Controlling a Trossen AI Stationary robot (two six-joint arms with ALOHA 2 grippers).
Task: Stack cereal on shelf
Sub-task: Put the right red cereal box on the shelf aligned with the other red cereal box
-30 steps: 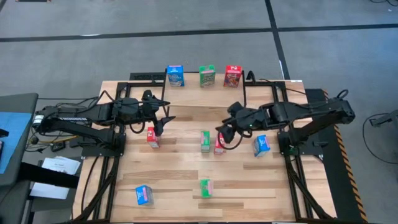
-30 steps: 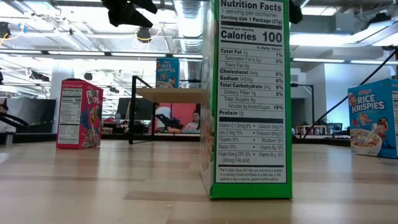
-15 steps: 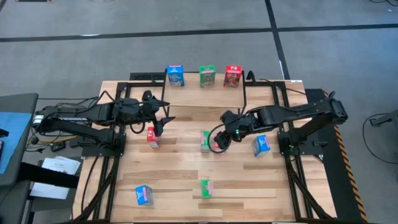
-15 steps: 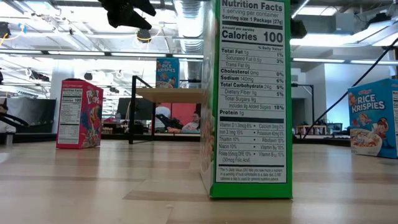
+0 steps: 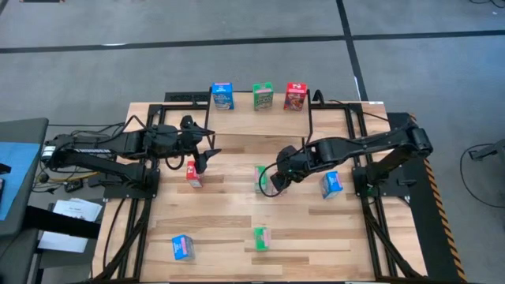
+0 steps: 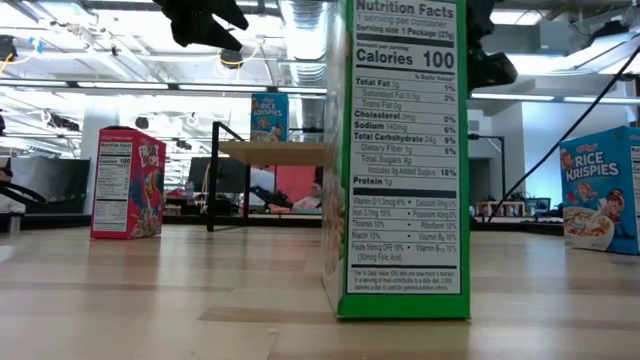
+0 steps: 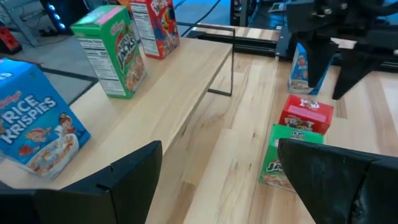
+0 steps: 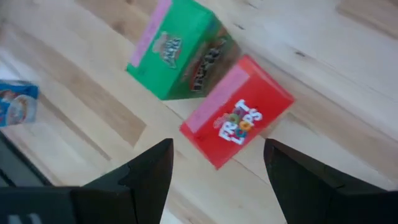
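A light wooden tabletop [image 5: 237, 229] is seen from above, with a dark robot arm at each side. At the far edge stands a low shelf [image 5: 260, 118] with a pale plank top, carrying three upright cereal boxes in a row: blue [image 5: 222, 95], green [image 5: 263, 96] and red [image 5: 295, 96]. The right gripper [image 5: 274, 180] hovers over the middle of the tabletop, its fingers spread, directly above a red box [image 8: 237, 119] that stands touching a green box [image 8: 181, 57]; it is not gripping either one. The left gripper [image 5: 207, 152] hangs with its fingers spread wide, above and just beside another red box [image 5: 193, 173], holding nothing. Elsewhere on the tabletop, a blue box [image 5: 331, 184] stands near the right arm, a blue box [image 5: 182, 248] stands near the front left, and a green box [image 5: 261, 237] stands at the front centre.
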